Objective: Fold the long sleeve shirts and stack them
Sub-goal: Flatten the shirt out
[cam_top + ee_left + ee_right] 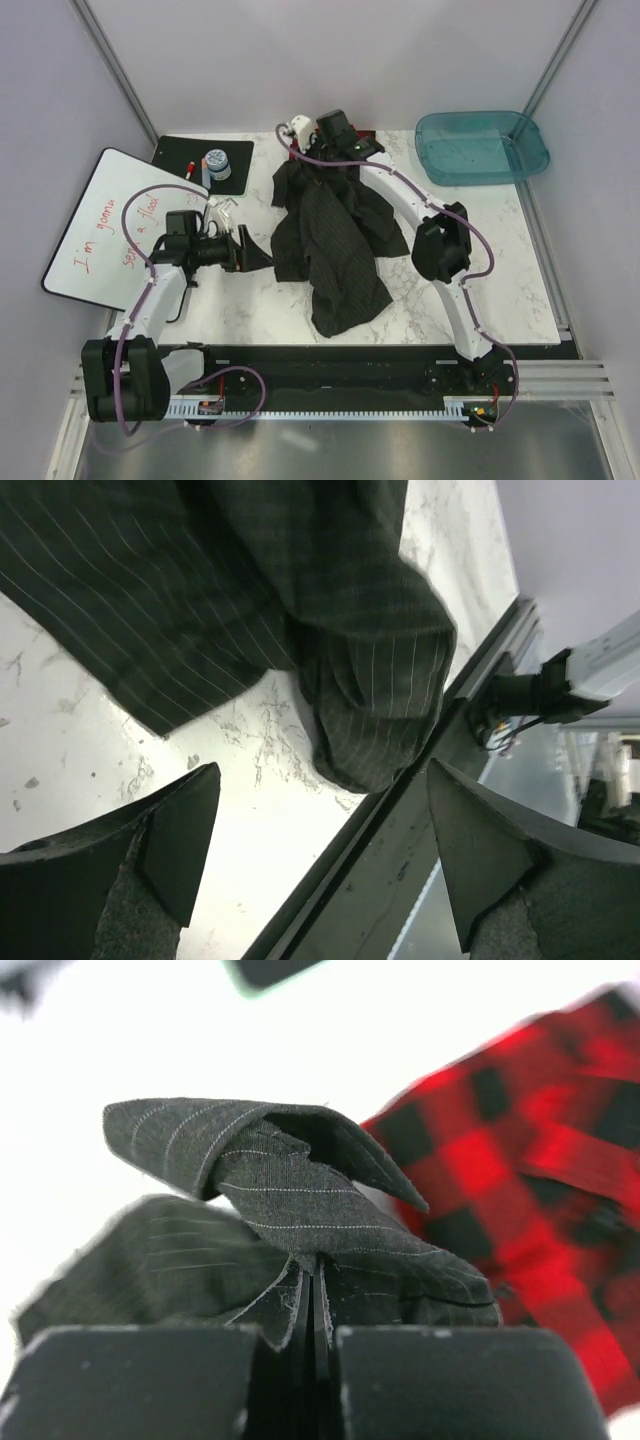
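The dark pinstriped long sleeve shirt (pixel 335 250) lies crumpled down the middle of the marble table, its lower end reaching the front edge. At the far end my right gripper (pixel 335 140) is shut on a fold of it near the collar. In the right wrist view the pinstriped shirt (pixel 300 1200) is pinched between the closed jaws of the right gripper (pixel 315 1305). The red-and-black plaid shirt (pixel 520 1160) lies just behind it. My left gripper (pixel 255 258) hovers open left of the shirt; nothing lies between the jaws of the left gripper (pixel 330 850), and a bunched end of the pinstriped shirt (pixel 380 710) lies ahead.
A teal plastic tub (pixel 482 147) stands at the back right. A whiteboard (pixel 110 225) leans off the table's left side. Behind it a black mat (pixel 205 165) carries a small jar and a marker. The table's front rail (pixel 400 820) runs along its near edge.
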You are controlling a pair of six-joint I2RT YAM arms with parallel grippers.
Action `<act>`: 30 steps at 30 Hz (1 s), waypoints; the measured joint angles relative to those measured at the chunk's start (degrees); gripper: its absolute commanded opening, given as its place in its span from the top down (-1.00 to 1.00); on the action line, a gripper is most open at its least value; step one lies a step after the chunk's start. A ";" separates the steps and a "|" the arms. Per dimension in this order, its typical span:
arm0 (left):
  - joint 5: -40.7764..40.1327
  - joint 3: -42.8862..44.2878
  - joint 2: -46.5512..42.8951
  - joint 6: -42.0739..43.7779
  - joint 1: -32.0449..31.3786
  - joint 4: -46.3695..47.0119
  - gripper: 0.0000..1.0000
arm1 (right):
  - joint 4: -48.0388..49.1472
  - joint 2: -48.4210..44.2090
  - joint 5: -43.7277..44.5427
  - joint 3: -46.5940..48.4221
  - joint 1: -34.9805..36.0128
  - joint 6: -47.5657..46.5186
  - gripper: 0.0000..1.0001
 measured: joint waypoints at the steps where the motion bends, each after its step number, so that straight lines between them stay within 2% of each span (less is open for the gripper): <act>1: -1.07 -0.20 -0.15 -0.37 -2.19 0.68 -0.92 | 1.38 -1.05 0.61 -0.15 -1.01 3.04 1.00; 2: -2.60 -0.26 -0.48 -0.76 -4.76 1.73 -0.99 | 2.80 -2.29 0.87 -0.52 -2.16 6.12 1.00; 7: -12.46 -0.26 -0.59 -2.43 -18.73 10.12 -0.99 | 8.83 -10.58 2.51 -5.86 -8.02 19.43 1.00; 11: -18.91 3.17 9.22 -3.17 -24.57 16.52 -0.97 | 11.80 -18.82 3.32 -14.45 -11.61 28.30 1.00; 12: -20.28 4.46 12.52 -3.26 -25.55 18.34 -0.89 | 12.24 -20.59 3.28 -16.57 -12.15 30.36 1.00; 13: -21.59 5.86 15.78 -3.37 -26.58 19.96 -0.75 | 12.68 -22.16 2.89 -18.56 -12.63 32.30 1.00; 14: -22.62 7.28 18.71 -3.34 -27.52 20.76 -0.26 | 13.09 -23.50 2.34 -20.26 -12.94 33.83 1.00; 16: -24.24 10.86 24.06 -3.50 -29.33 21.59 0.42 | 13.46 -25.44 0.92 -23.04 -13.75 37.20 1.00; 17: -24.92 12.41 26.03 -3.21 -29.88 21.70 0.82 | 13.64 -26.05 0.20 -23.98 -14.14 38.51 1.00; 19: -25.40 15.02 27.65 -2.01 -29.75 19.91 0.96 | 13.94 -27.06 -1.38 -25.42 -14.97 40.81 1.00; 21: -24.06 17.62 27.12 -1.51 -27.36 16.63 0.96 | 14.43 -28.65 -2.95 -27.08 -16.04 42.82 1.00; 25: -18.78 25.75 22.49 5.38 -16.20 3.89 0.96 | 17.44 -39.71 -7.23 -40.72 -22.27 47.69 0.99; 26: -17.73 28.55 21.09 8.90 -13.46 -0.48 0.96 | 17.99 -44.65 -8.68 -46.93 -24.72 48.52 0.71; 28: -16.15 33.11 17.94 15.98 -10.43 -7.96 0.96 | 16.87 -54.64 -12.52 -59.54 -28.55 48.65 0.29; 30: -16.02 35.19 14.01 24.37 -10.23 -15.98 0.96 | 12.00 -63.41 -15.39 -69.68 -29.92 46.75 -0.19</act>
